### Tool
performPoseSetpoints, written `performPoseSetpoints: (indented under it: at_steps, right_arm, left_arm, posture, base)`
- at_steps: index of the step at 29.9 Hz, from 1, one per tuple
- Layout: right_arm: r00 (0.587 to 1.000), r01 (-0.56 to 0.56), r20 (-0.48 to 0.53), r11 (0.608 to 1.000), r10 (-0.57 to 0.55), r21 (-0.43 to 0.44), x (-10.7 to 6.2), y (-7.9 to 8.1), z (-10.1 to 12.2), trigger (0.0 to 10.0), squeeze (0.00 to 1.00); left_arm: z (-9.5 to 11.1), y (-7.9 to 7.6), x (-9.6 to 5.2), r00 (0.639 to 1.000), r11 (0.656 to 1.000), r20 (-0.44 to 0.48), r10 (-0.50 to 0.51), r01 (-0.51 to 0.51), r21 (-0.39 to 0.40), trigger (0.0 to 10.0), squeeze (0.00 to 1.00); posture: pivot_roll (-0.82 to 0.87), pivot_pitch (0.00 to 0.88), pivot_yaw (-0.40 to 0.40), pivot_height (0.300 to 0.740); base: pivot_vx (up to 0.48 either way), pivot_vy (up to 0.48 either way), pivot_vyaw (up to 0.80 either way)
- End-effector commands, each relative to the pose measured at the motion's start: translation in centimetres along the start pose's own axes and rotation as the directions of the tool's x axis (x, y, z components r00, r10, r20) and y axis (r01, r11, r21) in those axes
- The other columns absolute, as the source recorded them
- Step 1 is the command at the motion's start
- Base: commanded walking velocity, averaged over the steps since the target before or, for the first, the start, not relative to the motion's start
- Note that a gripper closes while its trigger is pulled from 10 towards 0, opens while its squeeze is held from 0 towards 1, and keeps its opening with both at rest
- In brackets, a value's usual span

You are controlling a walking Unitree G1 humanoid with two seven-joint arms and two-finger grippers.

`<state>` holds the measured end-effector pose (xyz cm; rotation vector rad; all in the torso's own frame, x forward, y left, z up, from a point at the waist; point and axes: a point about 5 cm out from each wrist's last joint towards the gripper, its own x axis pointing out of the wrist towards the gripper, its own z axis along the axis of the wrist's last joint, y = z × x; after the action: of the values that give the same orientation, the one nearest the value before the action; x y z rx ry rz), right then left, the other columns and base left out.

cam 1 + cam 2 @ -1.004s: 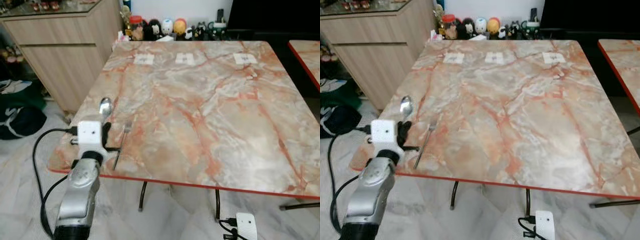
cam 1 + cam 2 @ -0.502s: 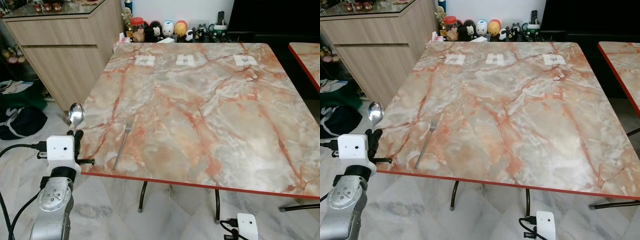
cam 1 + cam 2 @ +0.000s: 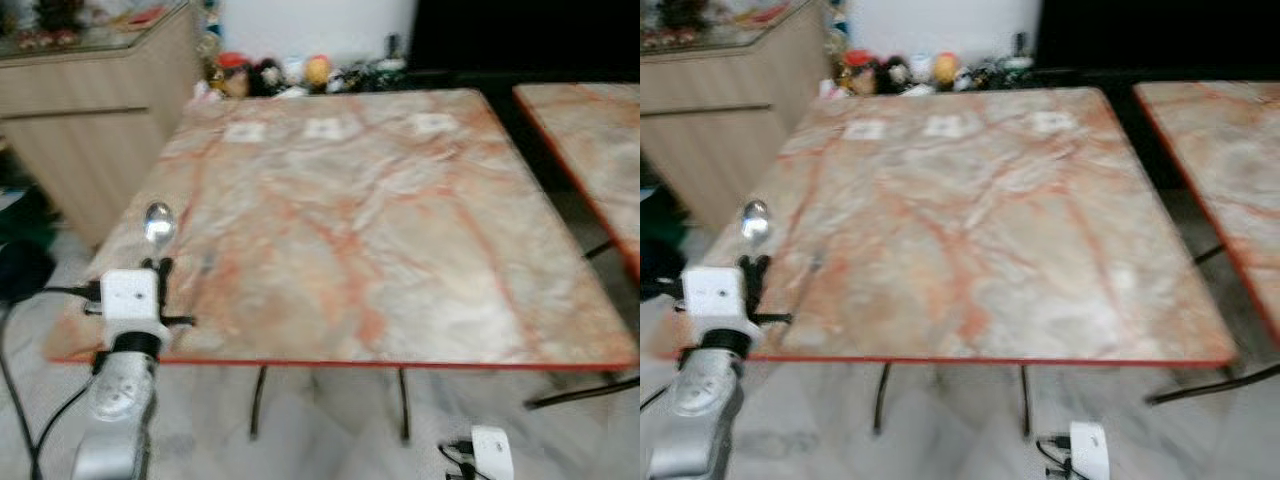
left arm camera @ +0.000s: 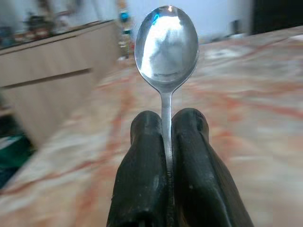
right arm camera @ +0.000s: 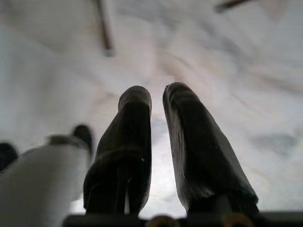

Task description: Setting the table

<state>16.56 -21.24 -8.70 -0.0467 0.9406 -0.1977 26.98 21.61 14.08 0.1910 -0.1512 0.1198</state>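
Spoon (image 4: 166, 45) pinched upright in left hand (image 4: 166, 124) at marble table (image 3: 400, 230) corner; right hand (image 5: 157, 97) narrow, low.

A silver spoon (image 4: 165, 47) is standing upright, bowl up and shining, its thin handle pinched between the two black fingers (image 4: 142, 170) of the left gripper (image 3: 152, 266), above the near left corner of the marble table (image 3: 420, 250). A fork (image 3: 205, 264), blurred, is lying flat on the table just beside the spoon.

Pink-veined marble table (image 3: 380, 230) with red edge, shiny silver spoon (image 4: 165, 47), black pincer (image 4: 166, 127).
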Motion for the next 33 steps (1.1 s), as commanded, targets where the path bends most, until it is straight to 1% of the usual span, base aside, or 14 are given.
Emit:
performPoseSetpoints:
  at_steps: [1, 10, 12, 17, 20, 33]
  right_arm:
    - [1.000, -0.021, 0.000, 1.000, 0.021, -0.003, 0.02, 0.70, 0.08, 10.0, 0.00]
    - [0.999, -0.036, 0.005, 0.999, 0.036, -0.026, 0.02, 0.84, 0.16, 10.0, 0.00]
    - [0.999, -0.040, 0.009, 0.998, 0.040, -0.052, 0.04, 0.89, 0.26, 10.0, 0.00]
    - [0.999, -0.037, -0.004, 0.998, 0.037, -0.041, -0.01, 0.85, -0.03, 10.0, 0.00]
    - [1.000, -0.029, -0.002, 0.999, 0.029, -0.026, -0.05, 0.70, -0.15, 10.0, 0.00]
    - [1.000, -0.025, 0.001, 0.999, 0.025, -0.022, 0.04, 0.81, 0.18, 10.0, 0.00]
  left_arm:
    - [0.03, 0.72, 0.00, 1.000, 1.000, 0.000, 0.025, -0.025, 0.014, 10.0, 0.00]
    - [0.16, 0.69, 0.39, 0.999, 0.999, -0.002, 0.036, -0.036, 0.004, 10.0, 0.00]
    - [0.25, 0.69, 0.50, 0.999, 0.999, 0.000, 0.036, -0.036, 0.002, 10.0, 0.00]
    - [0.12, 0.58, 0.54, 0.999, 0.999, -0.006, 0.037, -0.037, 0.000, 10.0, 0.00]
    - [0.14, 0.54, 0.61, 0.999, 0.999, -0.006, 0.039, -0.039, -0.001, 10.0, 0.00]
    - [0.23, 0.45, 0.82, 0.999, 0.999, -0.004, 0.039, -0.039, -0.001, 10.0, 0.00]
  posture:
    - [-0.02, 0.007, 0.023, 0.732]
    - [-0.02, 0.014, 0.029, 0.732]
    - [-0.02, 0.018, 0.029, 0.732]
    - [-0.03, 0.022, 0.029, 0.732]
    - [-0.03, 0.030, 0.026, 0.732]
    - [-0.04, 0.042, 0.032, 0.732]
  base:
    - [0.000, -0.472, 0.00]
    - [0.000, -0.467, 0.00]
    - [0.000, -0.458, 0.80]
    - [0.000, -0.455, 0.80]
    - [0.000, -0.444, 0.00]
    - [0.000, -0.443, 0.00]
